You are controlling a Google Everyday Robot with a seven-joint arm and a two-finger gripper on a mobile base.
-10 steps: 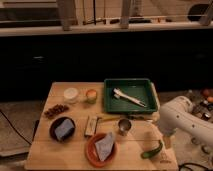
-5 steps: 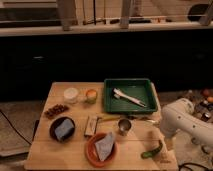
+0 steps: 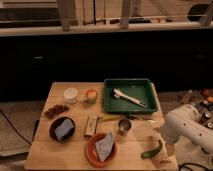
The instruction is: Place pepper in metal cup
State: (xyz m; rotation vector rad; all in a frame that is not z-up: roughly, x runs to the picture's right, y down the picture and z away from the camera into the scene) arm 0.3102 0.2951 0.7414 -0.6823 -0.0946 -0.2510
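The robot's white arm (image 3: 186,126) extends in from the right edge of the view, its bulky rounded link angled down and to the left, with the gripper (image 3: 161,148) low at its lower-left end, near the view's bottom right.

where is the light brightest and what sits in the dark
Camera view: dim warm light falls on the table, brightest on the white arm; the metal cup catches a glint; the band behind the table is near black; the claw, at the table's right edge by the pepper, sits in shade.
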